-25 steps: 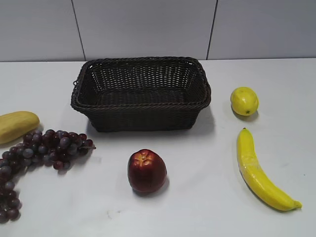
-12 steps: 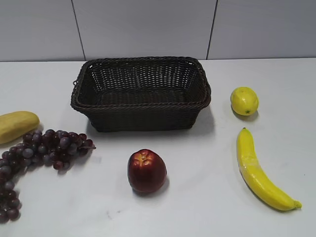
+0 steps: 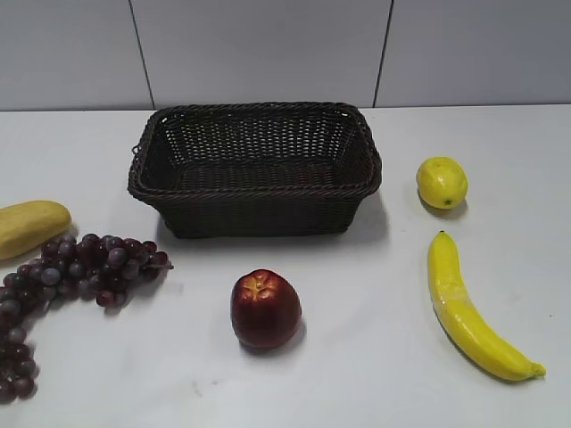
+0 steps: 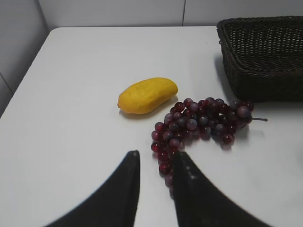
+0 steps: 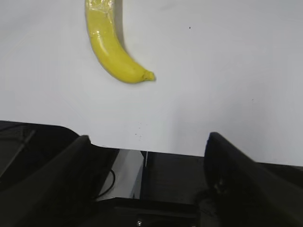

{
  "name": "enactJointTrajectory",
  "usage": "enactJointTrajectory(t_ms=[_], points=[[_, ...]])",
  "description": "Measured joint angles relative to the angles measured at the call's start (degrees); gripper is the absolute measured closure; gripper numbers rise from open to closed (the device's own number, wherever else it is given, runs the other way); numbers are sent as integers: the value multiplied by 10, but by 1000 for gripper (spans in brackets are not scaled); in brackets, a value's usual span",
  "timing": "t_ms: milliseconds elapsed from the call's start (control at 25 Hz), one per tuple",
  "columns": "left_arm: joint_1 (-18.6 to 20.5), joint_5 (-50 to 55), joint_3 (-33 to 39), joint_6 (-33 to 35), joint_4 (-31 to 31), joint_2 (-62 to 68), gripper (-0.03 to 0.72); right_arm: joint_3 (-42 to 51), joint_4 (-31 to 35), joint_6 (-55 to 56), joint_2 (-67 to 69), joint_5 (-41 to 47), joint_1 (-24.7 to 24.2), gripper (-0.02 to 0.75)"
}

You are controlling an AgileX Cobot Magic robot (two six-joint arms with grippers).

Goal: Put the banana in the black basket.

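Note:
The banana (image 3: 468, 308) lies on the white table at the front right, long, curved and bright yellow. It also shows in the right wrist view (image 5: 109, 47) at the top left. The black basket (image 3: 259, 212) stands empty at the back middle; its corner shows in the left wrist view (image 4: 265, 61). My right gripper (image 5: 147, 137) is open wide and empty, over the table's front edge, short of the banana. My left gripper (image 4: 156, 158) has a narrow gap between its fingers and holds nothing, high above the table, short of the grapes. Neither gripper shows in the exterior view.
A red apple (image 3: 265, 308) sits in front of the basket. A lemon (image 3: 442, 182) lies behind the banana. Purple grapes (image 3: 80, 267) and a stubby pale yellow fruit (image 3: 27, 227) lie at the left. The table's front edge (image 5: 189, 153) is under my right gripper.

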Motion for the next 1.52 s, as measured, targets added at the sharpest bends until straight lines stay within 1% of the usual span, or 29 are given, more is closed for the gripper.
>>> enactJointTrajectory(t_ms=[80, 200, 320, 600, 720, 800, 960, 1080, 1160, 1240, 1320, 1400, 1440, 1520], points=[[0, 0, 0, 0, 0, 0, 452, -20, -18, 18, 47, -24, 42, 184], [0, 0, 0, 0, 0, 0, 452, -37, -23, 44, 120, -70, 99, 184], [0, 0, 0, 0, 0, 0, 452, -40, -21, 67, 193, -124, 128, 184], [0, 0, 0, 0, 0, 0, 452, -40, -19, 71, 341, -215, 130, 178], [0, 0, 0, 0, 0, 0, 452, -40, -19, 61, 390, -240, 129, 118], [0, 0, 0, 0, 0, 0, 452, -40, -19, 61, 412, -254, 124, 92], [0, 0, 0, 0, 0, 0, 452, -40, -19, 61, 444, -276, 116, 85], [0, 0, 0, 0, 0, 0, 452, -40, -19, 61, 463, -286, 114, 96], [0, 0, 0, 0, 0, 0, 452, -40, -17, 61, 474, -288, 113, 118], [0, 0, 0, 0, 0, 0, 452, -40, -16, 62, 480, -288, 113, 162], [0, 0, 0, 0, 0, 0, 452, -40, -16, 63, 481, -289, 113, 248], [0, 0, 0, 0, 0, 0, 452, -40, -13, 63, 480, -289, 113, 401], [0, 0, 0, 0, 0, 0, 452, -40, -12, 64, 478, -289, 113, 424], [0, 0, 0, 0, 0, 0, 452, -40, -11, 66, 465, -289, 113, 420]])
